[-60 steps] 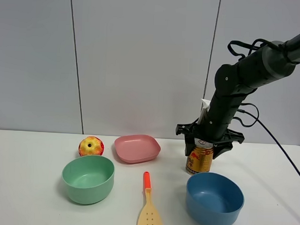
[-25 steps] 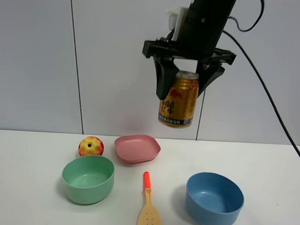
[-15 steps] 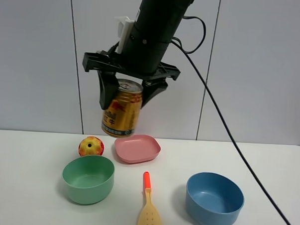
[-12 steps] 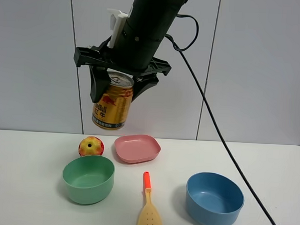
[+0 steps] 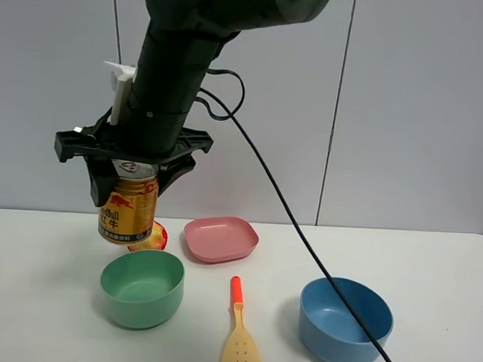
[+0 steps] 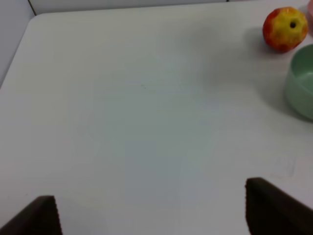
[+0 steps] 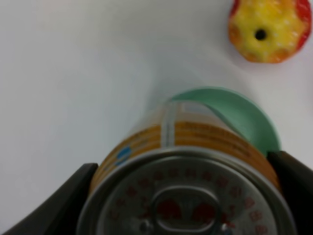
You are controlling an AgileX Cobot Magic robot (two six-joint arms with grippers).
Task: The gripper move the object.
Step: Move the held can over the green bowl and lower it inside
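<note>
Exterior high view: I have the right arm (image 5: 170, 74) reaching across to the left half of the counter (image 5: 438, 270).
Right tool (image 5: 130, 194): pinching the can (image 5: 128, 218) near its top, one finger on each side.
Can: upright, lifted clear of the counter, above the far-left rim of the green bowl (image 5: 140, 305). From this camera it hides most of the apple (image 5: 155, 240).
Right wrist view: I look down on the can's silver top. The green bowl's rim shows past it, and the apple lies farther on, apart from the bowl.
Left tool (image 6: 156, 213): spread wide, its two dark fingers (image 6: 274, 208) over bare counter, with a counter corner in its view.
Pink dish (image 5: 220, 249): near the far edge, about the middle.
Blue bowl (image 5: 345, 334): toward the near edge, right of the middle.
Spatula (image 5: 240, 345): at the near edge between the two bowls, orange handle toward the far edge.
</note>
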